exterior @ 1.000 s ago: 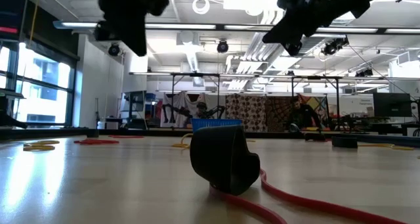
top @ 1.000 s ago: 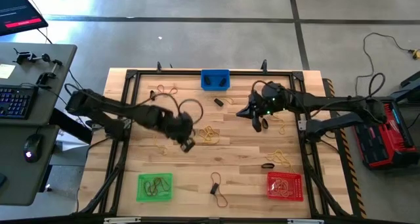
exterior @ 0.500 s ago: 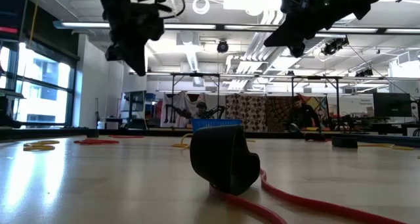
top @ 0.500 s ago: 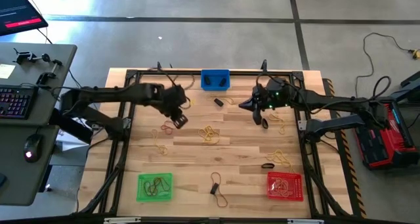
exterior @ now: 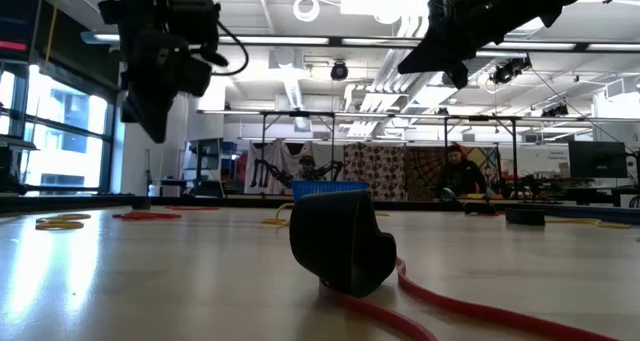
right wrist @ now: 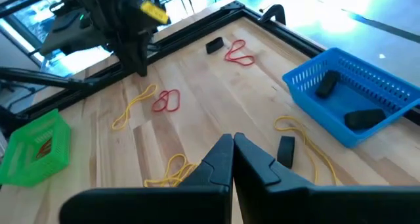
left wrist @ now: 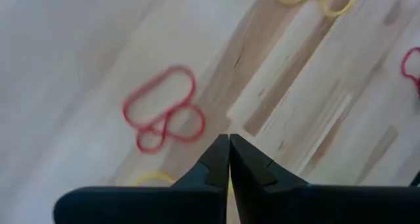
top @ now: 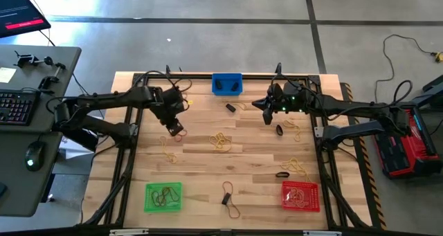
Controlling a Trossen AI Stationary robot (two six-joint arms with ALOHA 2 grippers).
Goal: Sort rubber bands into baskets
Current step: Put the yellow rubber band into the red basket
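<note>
Rubber bands point(top: 220, 140) lay scattered across the middle of the desk point(top: 201, 174), yellow, red and black. The blue basket point(top: 226, 84) sat at the top edge, the green basket point(top: 164, 196) at lower left, the red basket point(top: 300, 195) at lower right. My left fingers point(top: 176, 131), closed on nothing, hung above a red band point(left wrist: 163, 115) at centre left. My right fingers point(top: 267, 119), also closed and empty, hovered right of the blue basket.

centre boards: open | obstacles: blue basket point(top: 227, 84) far edge; green basket point(top: 164, 197), red basket point(top: 300, 196) near edge
</note>
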